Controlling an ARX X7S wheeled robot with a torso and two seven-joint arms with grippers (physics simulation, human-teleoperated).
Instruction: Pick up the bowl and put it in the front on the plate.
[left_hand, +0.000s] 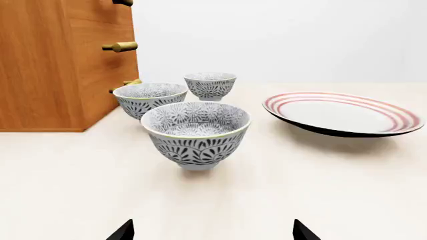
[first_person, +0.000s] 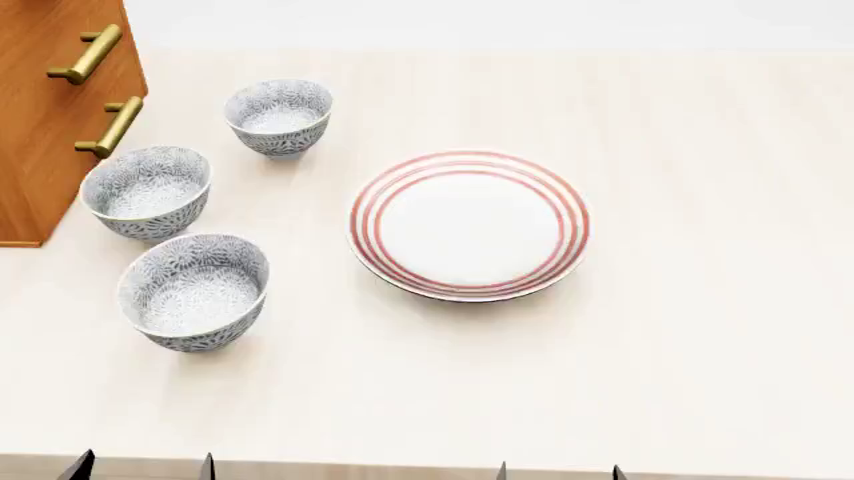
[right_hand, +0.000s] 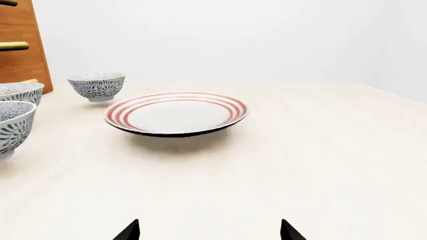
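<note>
At the far left we see a wooden cabinet (first_person: 54, 110) with brass handles (first_person: 86, 54), standing on the pale table (first_person: 694, 340). Just beside it three patterned bowls sit upright in a curved row, apart from each other. The bowl (first_person: 194, 290) in the front is the nearest to us; behind it is the middle bowl (first_person: 146, 191), and the far bowl (first_person: 279, 117) is farther back.

Our left gripper (left_hand: 212, 231) is low over the table, in front of the front bowl and not touching it – its fingertips are spread wide with nothing between them.

To the right of the bowls, well apart from them, the plate (first_person: 469, 223) with red rings lies flat and holds nothing.

Our right gripper (right_hand: 208, 231) is also spread wide and holds nothing – it faces the plate from the near side, some way off.
</note>
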